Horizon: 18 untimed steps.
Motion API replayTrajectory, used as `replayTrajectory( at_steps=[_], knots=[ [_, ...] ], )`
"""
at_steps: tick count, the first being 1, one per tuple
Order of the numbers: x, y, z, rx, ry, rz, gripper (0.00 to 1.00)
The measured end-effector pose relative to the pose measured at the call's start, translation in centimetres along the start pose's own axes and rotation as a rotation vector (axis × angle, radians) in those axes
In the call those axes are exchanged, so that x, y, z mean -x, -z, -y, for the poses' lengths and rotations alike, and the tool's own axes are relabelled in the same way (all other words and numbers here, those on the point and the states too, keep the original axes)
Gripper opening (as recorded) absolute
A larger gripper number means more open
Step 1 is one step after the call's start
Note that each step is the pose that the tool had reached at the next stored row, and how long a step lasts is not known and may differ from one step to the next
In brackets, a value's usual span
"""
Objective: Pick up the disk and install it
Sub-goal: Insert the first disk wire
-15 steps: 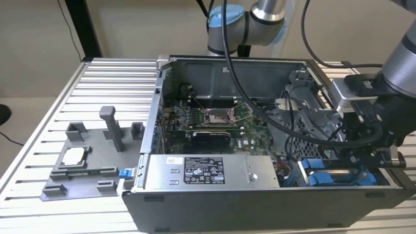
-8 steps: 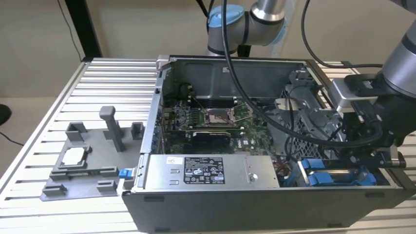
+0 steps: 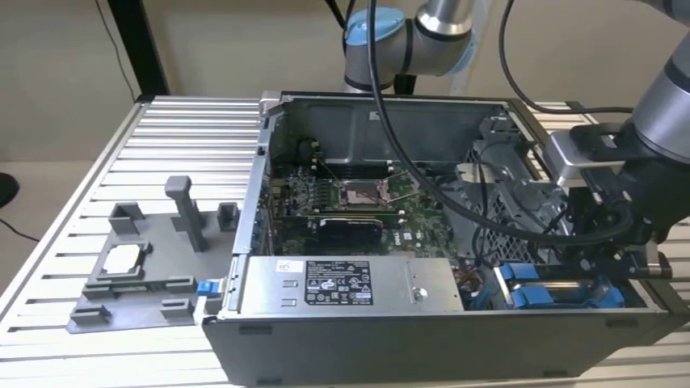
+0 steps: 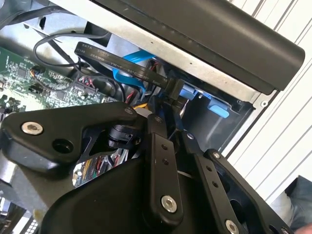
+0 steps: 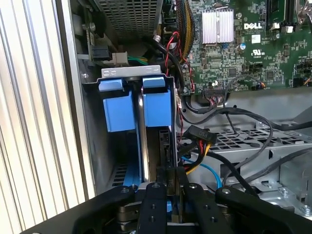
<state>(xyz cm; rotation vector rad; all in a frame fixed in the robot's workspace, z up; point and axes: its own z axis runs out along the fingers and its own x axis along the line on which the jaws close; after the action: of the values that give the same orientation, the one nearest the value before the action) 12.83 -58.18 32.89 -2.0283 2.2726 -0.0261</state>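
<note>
**Disk standing in the drive bay, gripper closed on a cable connector**

While the arm reaches down into the open computer case (image 3: 356,339), the gripper (image 5: 168,195) sits low at the corner of the case on the exterior view's right; its two black fingers (image 5: 153,204) stand narrow, close together, and between them is a black cable connector; the fingers appear to pinch this connector, so the tool is holding the cable.

The disk stands on its edge inside the metal drive cage (image 5: 131,73), directly in front of the fingertips; its blue plastic bracket (image 5: 157,105) is seen as a blue block at the far end, and a second blue bracket (image 5: 118,107) stands just beside it in the neighbouring slot; in the exterior view the blue parts (image 3: 539,283) show just below the gripper body (image 3: 603,234).

Beside the gripper, on the inner side of the case, a bundle of black, red and blue cables (image 5: 204,146) runs near the cage; further from the tool lies the green motherboard (image 5: 243,53); the grey power supply box (image 3: 345,283) with its label sits along the near wall of the case; well apart from the tool, outside the case, a grey fixture (image 3: 140,275) rests on the ribbed table (image 3: 183,137).
</note>
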Motion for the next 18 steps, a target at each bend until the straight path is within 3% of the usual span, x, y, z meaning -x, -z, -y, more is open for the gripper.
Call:
replayTrajectory(
  at_steps=[5, 6, 11, 16, 18],
  knots=[
    [0.00, -0.01, 0.00, 0.0000, 0.000, 0.0001, 0.00],
    [0.00, -0.01, 0.00, 0.0001, 0.000, 0.0001, 1.00],
    [0.01, 0.16, 0.02, 0.0001, 0.000, 0.0015, 1.00],
    [0.12, 2.03, 0.16, 0.0002, 0.000, 0.0011, 1.00],
    [0.14, 2.38, 0.18, 0.0002, 0.000, 0.0010, 1.00]
  ],
)
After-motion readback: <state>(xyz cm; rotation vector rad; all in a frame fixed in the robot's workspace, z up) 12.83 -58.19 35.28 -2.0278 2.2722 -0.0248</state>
